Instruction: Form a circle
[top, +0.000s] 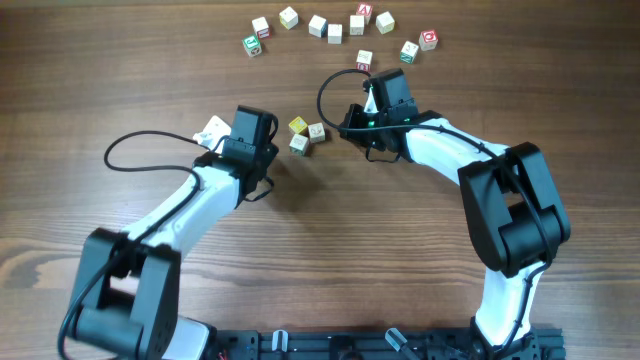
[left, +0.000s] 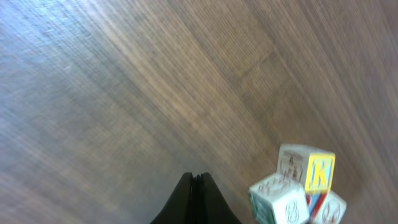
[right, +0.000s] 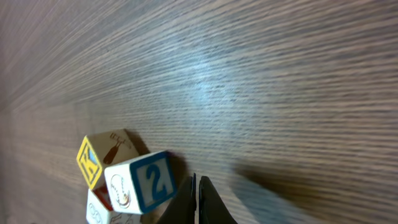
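Wooden cubes of the unfinished circle, lying between my two grippers.
Left gripper and right gripper: jaws pressed together, holding nothing, each near the cubes.

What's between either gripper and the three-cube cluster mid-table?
Nothing visible. The right gripper, shut, sits just beside the cube cluster. The left gripper, also shut, is a little further off on the other side. Only bare table lies in both gaps.

Open table between cube cluster, cube arc.
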